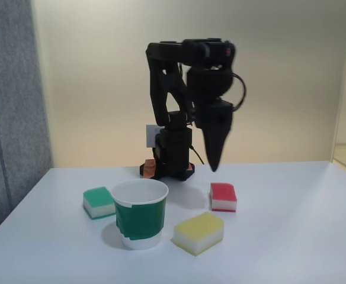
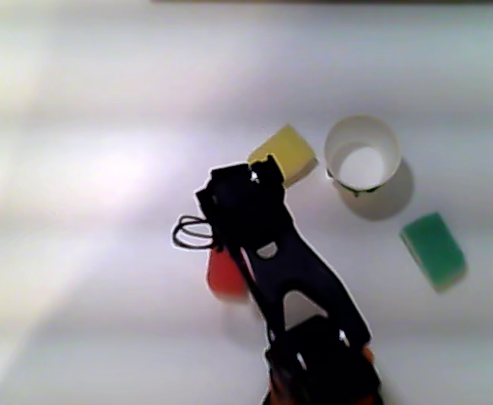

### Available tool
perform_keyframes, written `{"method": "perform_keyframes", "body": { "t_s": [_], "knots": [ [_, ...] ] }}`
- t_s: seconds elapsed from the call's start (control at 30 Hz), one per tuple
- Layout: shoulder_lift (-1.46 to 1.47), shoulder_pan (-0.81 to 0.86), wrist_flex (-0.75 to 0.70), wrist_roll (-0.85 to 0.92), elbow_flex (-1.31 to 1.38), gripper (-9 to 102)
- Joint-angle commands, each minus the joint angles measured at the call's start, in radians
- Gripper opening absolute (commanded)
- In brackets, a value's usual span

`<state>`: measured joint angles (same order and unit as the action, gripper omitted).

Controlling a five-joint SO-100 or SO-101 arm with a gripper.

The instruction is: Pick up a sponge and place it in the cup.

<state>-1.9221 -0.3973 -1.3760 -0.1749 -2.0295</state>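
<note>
A smooth white table point(image 1: 291, 236) holds four small objects in front of a black robot arm, seen from the front in the fixed view. The cup serves as the landmark.

Just left of the cup, slightly behind it, lies a green-topped sponge point(image 1: 99, 202): a small soft block with a green upper layer over a white foam base. It rests flat and does not touch the cup.

The cup point(image 1: 139, 213) is a white paper cup, round and tapering toward the bottom, wrapped in a wide band of glossy green tape with uneven edges. It stands upright and open, and its inside looks white and empty in the other view point(image 2: 362, 153).

Just right of the cup, toward the front, lies a yellow sponge point(image 1: 199, 232), the largest block, with a yellow top over a pale base, turned at an angle.

Farther right and behind the yellow one lies the sponge point(image 1: 223, 197), a small rectangular block with a red top layer over white foam. It sits flat on the table, apart from the cup.

Above and just in front of it hangs the gripper point(image 1: 214, 167), matte black plastic narrowing to a downward point, its fingers pressed together and holding nothing. It is clear of the table.
</note>
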Motion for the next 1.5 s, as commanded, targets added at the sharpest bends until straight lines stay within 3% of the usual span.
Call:
{"method": "perform_keyframes", "body": {
  "t_s": [0.0, 0.1, 0.37, 0.6, 0.73, 1.03, 1.27, 1.47],
  "knots": [
    [0.060, -0.067, 0.005, 0.087, 0.089, 0],
    [0.094, -0.118, 0.015, 0.163, 0.103, 0],
    [0.075, -0.190, -0.058, 0.561, 0.078, 0],
    [0.060, -0.169, 0.037, 0.854, 0.021, 0],
    [0.081, -0.166, 0.064, 0.884, 0.014, 0],
    [0.107, -0.179, 0.132, 0.857, -0.009, 13],
    [0.112, -0.183, 0.195, 0.893, -0.034, 33],
    [0.147, -0.201, 0.241, 0.904, -0.057, 36]
  ]
}}
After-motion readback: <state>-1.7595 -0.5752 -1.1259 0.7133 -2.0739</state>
